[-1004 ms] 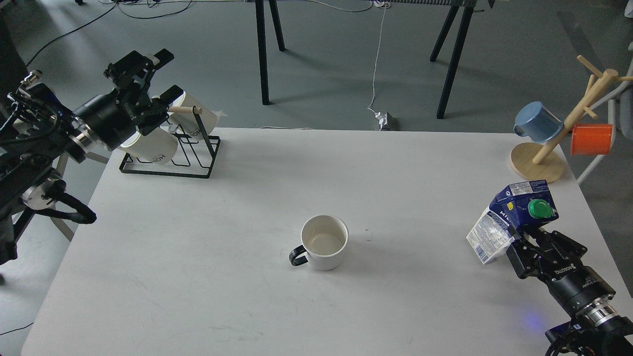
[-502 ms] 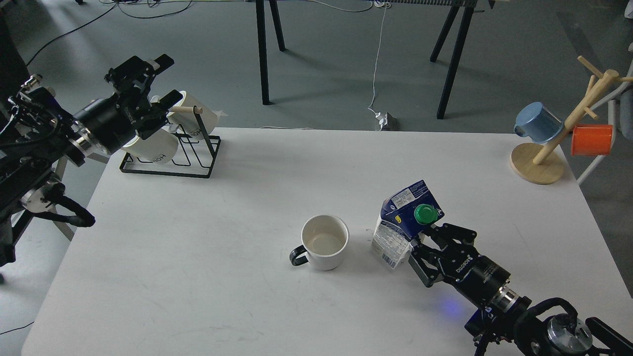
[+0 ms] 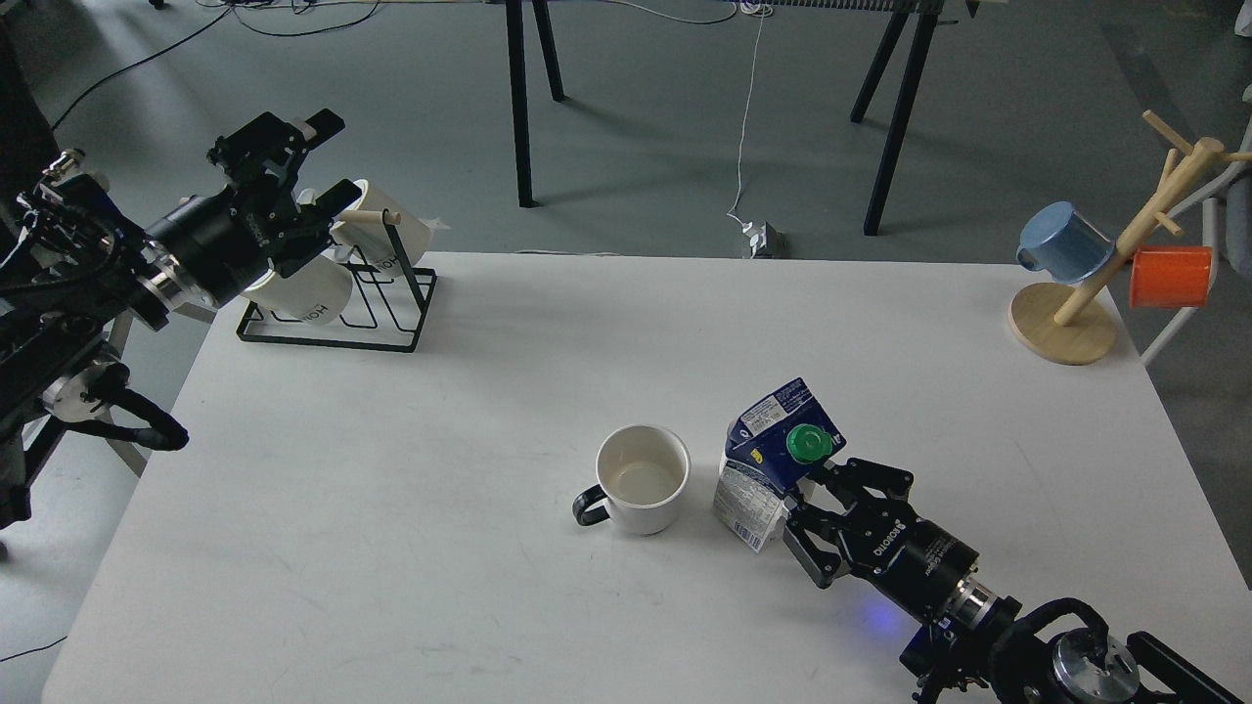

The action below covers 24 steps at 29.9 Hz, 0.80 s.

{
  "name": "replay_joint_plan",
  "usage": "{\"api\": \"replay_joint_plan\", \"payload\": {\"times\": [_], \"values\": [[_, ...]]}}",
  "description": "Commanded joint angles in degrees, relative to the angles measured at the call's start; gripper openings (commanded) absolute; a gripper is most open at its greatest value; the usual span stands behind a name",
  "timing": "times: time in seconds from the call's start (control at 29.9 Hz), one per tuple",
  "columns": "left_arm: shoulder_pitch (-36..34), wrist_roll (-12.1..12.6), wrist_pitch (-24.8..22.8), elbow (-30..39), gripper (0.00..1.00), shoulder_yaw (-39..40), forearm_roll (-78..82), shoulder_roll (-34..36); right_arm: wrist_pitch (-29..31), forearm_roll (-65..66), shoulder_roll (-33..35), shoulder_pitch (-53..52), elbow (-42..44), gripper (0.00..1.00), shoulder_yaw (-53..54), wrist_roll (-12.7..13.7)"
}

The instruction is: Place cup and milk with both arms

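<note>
Right gripper [image 3: 797, 508] has its jaws clamped on the milk carton [image 3: 768, 464] — one finger on each side of the lower body, arm coming in from the near-right corner of the worktop [image 3: 489, 606]. The carton sits near the middle of the worktop, just beside the white cup [image 3: 641, 479] on its right, apart by a thin gap. It stands upright on its base.

Long axis runs upright, the gabled top with the green cap [image 3: 807, 443] uppermost. The cup stands upright, mouth up, handle toward the near-left corner.

To finish well: open the jaws and back away from the carton — nudging it risks a topple into the cup.

Far off at the back-left corner, the left gripper [image 3: 293, 181] hovers over the wire rack [image 3: 337, 328] with its jaws apart, holding nothing, next to a white mug [image 3: 303, 293] hanging there.
</note>
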State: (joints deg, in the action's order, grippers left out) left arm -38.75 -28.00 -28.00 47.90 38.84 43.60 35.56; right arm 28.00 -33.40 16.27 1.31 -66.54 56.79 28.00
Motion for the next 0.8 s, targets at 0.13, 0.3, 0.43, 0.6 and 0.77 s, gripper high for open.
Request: {"api": "replay_joint_plan", "payload": {"times": [0.13, 0.3, 0.43, 0.6, 0.77], "values": [[0.4, 0.0, 0.0, 0.0, 0.89, 0.0, 0.0, 0.0, 0.0, 0.1, 0.8, 0.7, -0.8, 1.00, -0.1, 0.0], [0.4, 0.0, 0.0, 0.0, 0.89, 0.0, 0.0, 0.0, 0.0, 0.2, 4.4, 4.3, -4.9, 1.00, 0.6, 0.0], [0.6, 0.0, 0.0, 0.0, 0.89, 0.0, 0.0, 0.0, 0.0, 0.1, 8.2, 9.1, -7.2, 1.00, 2.3, 0.0], [0.6, 0.0, 0.0, -0.1, 0.89, 0.0, 0.0, 0.0, 0.0, -0.1, 14.7, 15.9, -7.8, 1.00, 5.5, 0.0], [2.6, 0.0, 0.0, -0.1, 0.90, 0.0, 0.4, 0.0, 0.0, -0.8, 20.9, 20.5, -4.5, 1.00, 18.2, 0.0]]}}
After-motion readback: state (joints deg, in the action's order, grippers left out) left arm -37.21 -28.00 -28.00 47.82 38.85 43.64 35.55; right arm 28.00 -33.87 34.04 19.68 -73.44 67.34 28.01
